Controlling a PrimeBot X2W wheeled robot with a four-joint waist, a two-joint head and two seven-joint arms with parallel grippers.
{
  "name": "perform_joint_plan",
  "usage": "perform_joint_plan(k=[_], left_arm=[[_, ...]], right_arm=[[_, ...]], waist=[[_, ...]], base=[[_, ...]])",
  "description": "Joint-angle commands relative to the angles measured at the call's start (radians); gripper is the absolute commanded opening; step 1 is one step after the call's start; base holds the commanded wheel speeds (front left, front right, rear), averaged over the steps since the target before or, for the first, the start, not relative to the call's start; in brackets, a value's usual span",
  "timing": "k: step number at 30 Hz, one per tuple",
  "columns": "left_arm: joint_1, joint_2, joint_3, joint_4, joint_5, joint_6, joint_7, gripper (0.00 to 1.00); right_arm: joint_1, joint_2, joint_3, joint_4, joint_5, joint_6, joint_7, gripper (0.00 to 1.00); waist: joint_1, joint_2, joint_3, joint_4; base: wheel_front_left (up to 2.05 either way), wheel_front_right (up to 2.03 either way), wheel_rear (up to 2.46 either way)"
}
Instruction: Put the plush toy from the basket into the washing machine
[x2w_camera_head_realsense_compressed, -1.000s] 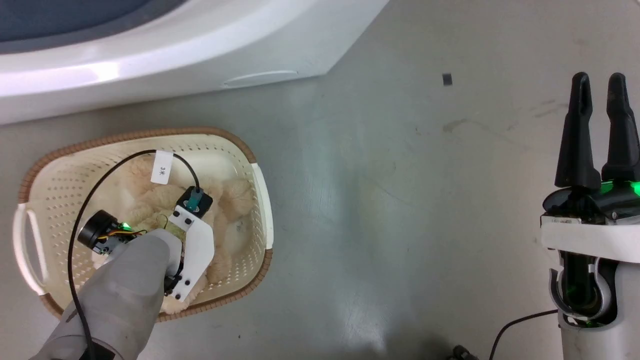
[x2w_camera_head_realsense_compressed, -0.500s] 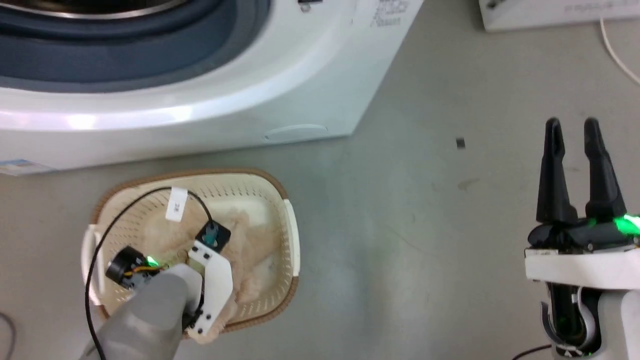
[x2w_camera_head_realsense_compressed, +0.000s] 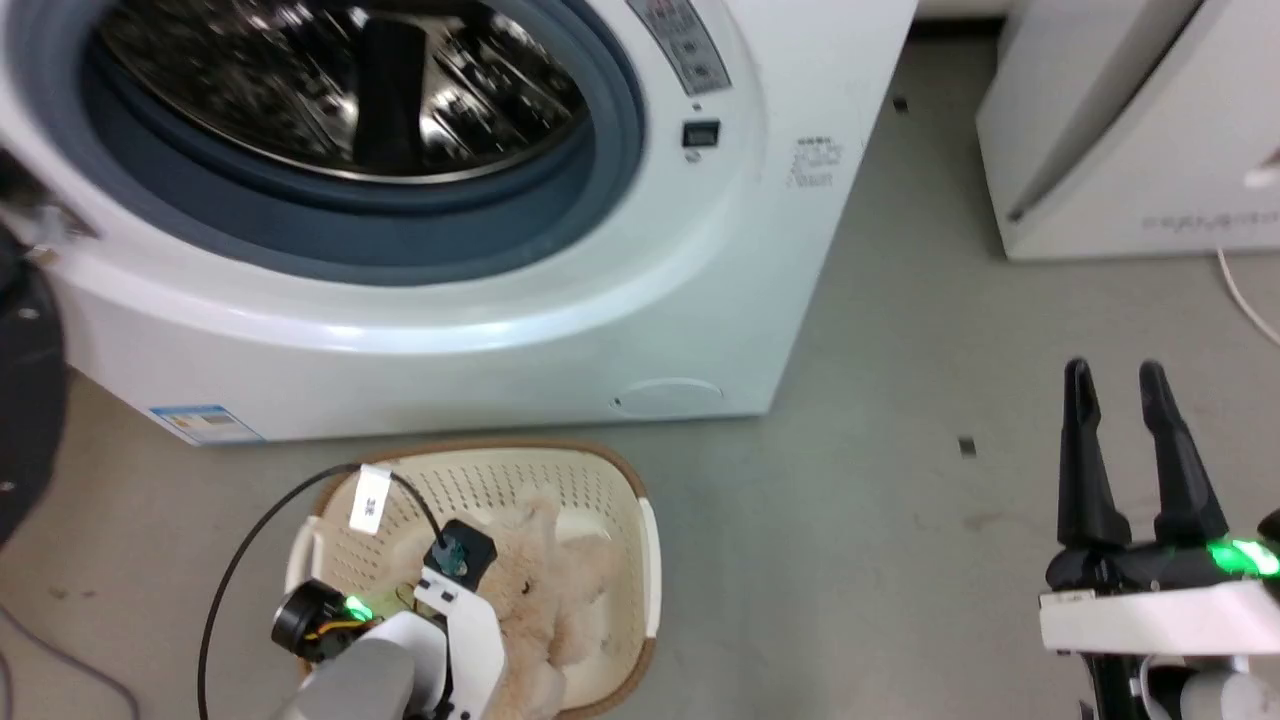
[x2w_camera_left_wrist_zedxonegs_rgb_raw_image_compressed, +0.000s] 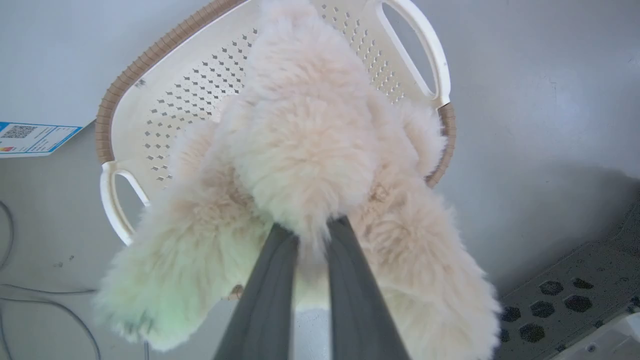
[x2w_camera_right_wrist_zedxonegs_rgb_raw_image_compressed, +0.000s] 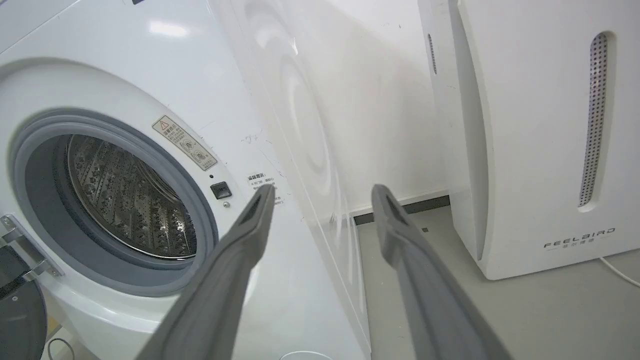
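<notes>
Gripping a fold of shaggy fur, the left tool (x2w_camera_left_wrist_zedxonegs_rgb_raw_image_compressed: 312, 231) is shown closed narrow on the plush toy (x2w_camera_left_wrist_zedxonegs_rgb_raw_image_compressed: 305, 150), which is held over the basket (x2w_camera_left_wrist_zedxonegs_rgb_raw_image_compressed: 165, 95) with its limbs drooping to either side of the fingers (x2w_camera_left_wrist_zedxonegs_rgb_raw_image_compressed: 265, 295). Whether the toy is fully clear of the basket's bottom cannot be told. The grip is taken near the middle of the toy, it is judged, so that the soft bulk hangs evenly and can be carried as one piece.

The basket is set on the floor (x2w_camera_head_realsense_compressed: 880, 560) just in front of the washing machine (x2w_camera_head_realsense_compressed: 720, 300), so that only a short lift and reach is needed. The black-framed door (x2w_camera_head_realsense_compressed: 25, 400) is swung aside at the left, and the grey gasket (x2w_camera_head_realsense_compressed: 400, 235) and steel drum (x2w_camera_head_realsense_compressed: 330, 90) are left open to receive the load.

The right tool (x2w_camera_head_realsense_compressed: 1113, 375) is held empty, its fingers parted, well apart from the basket over the floor at the right, where the path to the opening is not blocked. A white appliance (x2w_camera_right_wrist_zedxonegs_rgb_raw_image_compressed: 540, 150) marked FEELBIRD is seen beside the machine. The lifting step is judged under way; the toy has yet to be raised to the gasket, whose lip could be snagged by trailing fur.
</notes>
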Motion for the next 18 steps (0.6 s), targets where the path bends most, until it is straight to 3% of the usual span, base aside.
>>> perform_joint_plan(k=[1,11,18], left_arm=[[0.013,-0.004,0.001,-0.007,-0.010,0.003,-0.017,0.00],[0.070,-0.027,0.027,-0.017,-0.066,0.006,-0.186,0.00],[0.082,-0.022,0.047,-0.075,-0.071,0.039,-0.275,0.00]], right_arm=[[0.017,0.000,-0.003,0.002,-0.008,-0.001,-0.005,1.00],[0.102,0.000,-0.012,0.014,-0.015,-0.001,-0.005,1.00],[0.139,0.000,-0.017,0.018,-0.012,-0.001,-0.005,1.00]], waist=[[0.0001,0.0000,-0.055,0.037],[0.0001,0.0000,-0.167,0.091],[0.0001,0.0000,-0.212,0.127]], base=[[0.00,0.00,0.00],[0.00,0.00,0.00],[0.00,0.00,0.00]])
